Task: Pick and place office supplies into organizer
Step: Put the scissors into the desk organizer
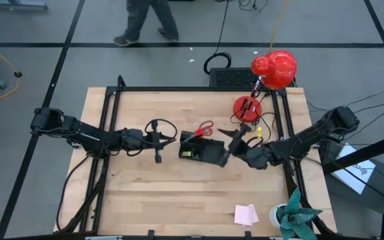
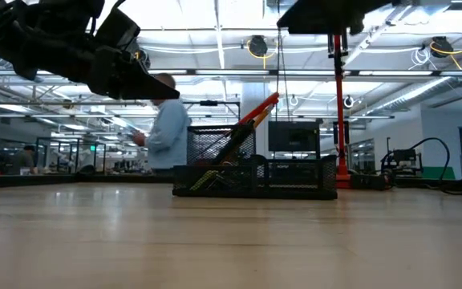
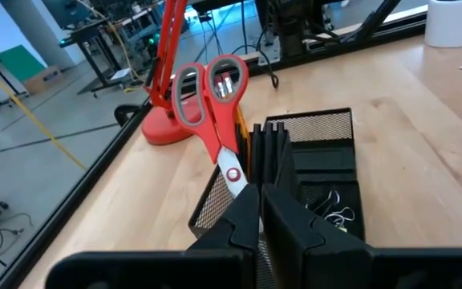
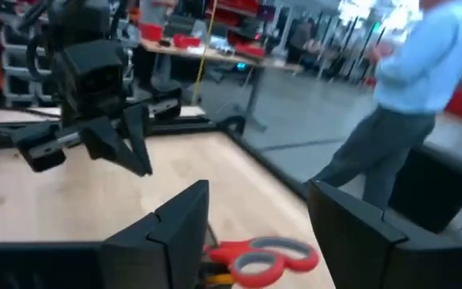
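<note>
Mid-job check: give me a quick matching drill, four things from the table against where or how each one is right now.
1. scissors
2. pink sticky-note pad
3. left gripper
4. right gripper

a. shut, left of the organizer
b. near table edge, beside a white plant pot
c. open, at the organizer's right end
d. standing in the organizer, handles up

Pairs: 1-d, 2-b, 3-a, 4-c

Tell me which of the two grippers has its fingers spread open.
The right gripper, over the organizer's right end beside the red-handled scissors. Its fingers stand well apart, while the left gripper's are pressed together on nothing.
</note>
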Robot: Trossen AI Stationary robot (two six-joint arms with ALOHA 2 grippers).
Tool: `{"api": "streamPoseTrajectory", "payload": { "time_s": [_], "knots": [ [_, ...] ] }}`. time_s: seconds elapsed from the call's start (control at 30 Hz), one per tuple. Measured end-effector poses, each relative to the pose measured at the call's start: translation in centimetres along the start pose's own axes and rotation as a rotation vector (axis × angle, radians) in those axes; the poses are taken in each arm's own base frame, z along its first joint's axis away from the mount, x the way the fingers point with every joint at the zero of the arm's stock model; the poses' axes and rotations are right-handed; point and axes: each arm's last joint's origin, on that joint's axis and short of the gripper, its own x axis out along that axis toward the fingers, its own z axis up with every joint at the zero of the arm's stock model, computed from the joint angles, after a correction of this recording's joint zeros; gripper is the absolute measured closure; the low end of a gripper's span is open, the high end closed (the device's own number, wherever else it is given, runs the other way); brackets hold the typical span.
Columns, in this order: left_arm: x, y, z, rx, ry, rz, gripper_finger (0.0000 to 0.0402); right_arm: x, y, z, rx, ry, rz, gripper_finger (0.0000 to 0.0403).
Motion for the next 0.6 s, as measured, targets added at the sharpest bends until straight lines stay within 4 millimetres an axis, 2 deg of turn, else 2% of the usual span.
{"api": "streamPoseTrajectory", "payload": {
  "time_s": [0.2, 0.3, 0.4, 0.6],
  "knots": [
    [0.0, 0.0, 0.0, -0.008, -0.002, 0.000, 0.0376, 1.4, -0.4, -1.8, 0.099, 0.141, 0.120, 0.0202],
    [0.0, 0.0, 0.0, -0.010, -0.005, 0.000, 0.0376, 1.9, -0.6, -2.7, 0.138, 0.193, 0.088, 0.0203],
    [0.0, 0.0, 0.0, -0.011, -0.004, 0.000, 0.0376, 2.4, -0.9, -3.0, 0.251, 0.205, 0.049, 0.0207],
    [0.0, 0.0, 0.0, -0.011, -0.005, -0.001, 0.0376, 3.0, -1.7, -3.9, 0.320, 0.227, 0.002, 0.0217]
  ]
}}
